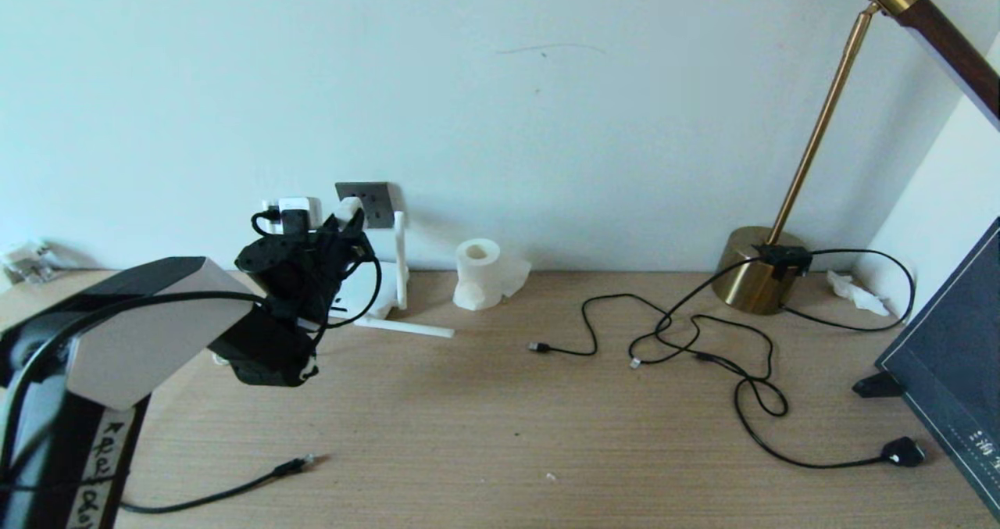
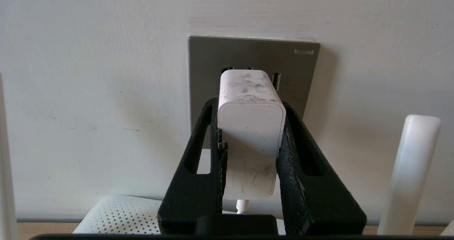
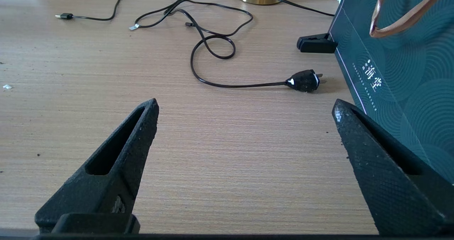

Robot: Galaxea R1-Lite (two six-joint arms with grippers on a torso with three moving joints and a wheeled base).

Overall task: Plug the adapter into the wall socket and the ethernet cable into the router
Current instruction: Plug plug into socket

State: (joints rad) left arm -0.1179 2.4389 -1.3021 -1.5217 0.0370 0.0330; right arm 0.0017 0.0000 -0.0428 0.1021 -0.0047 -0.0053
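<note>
My left gripper [image 2: 250,105] is shut on the white adapter [image 2: 250,133], one finger on each side. The adapter's front end is up against the upper holes of the dark grey wall socket [image 2: 253,55]; its pins are hidden. In the head view the adapter [image 1: 349,209] meets the wall socket [image 1: 373,202] above the white router [image 1: 367,294], which my arm mostly hides. The ethernet cable [image 1: 301,462] lies loose at the table's front left. My right gripper [image 3: 245,107] hangs open over bare table, out of the head view.
A router antenna [image 2: 408,172] rises close beside the held adapter. A white charger [image 1: 295,209] sits on the wall left of the socket. Tissue roll [image 1: 478,273], brass lamp base [image 1: 758,269], thin USB cables [image 1: 594,334], the lamp's plug [image 3: 305,80] and a dark bag [image 3: 400,73] are to the right.
</note>
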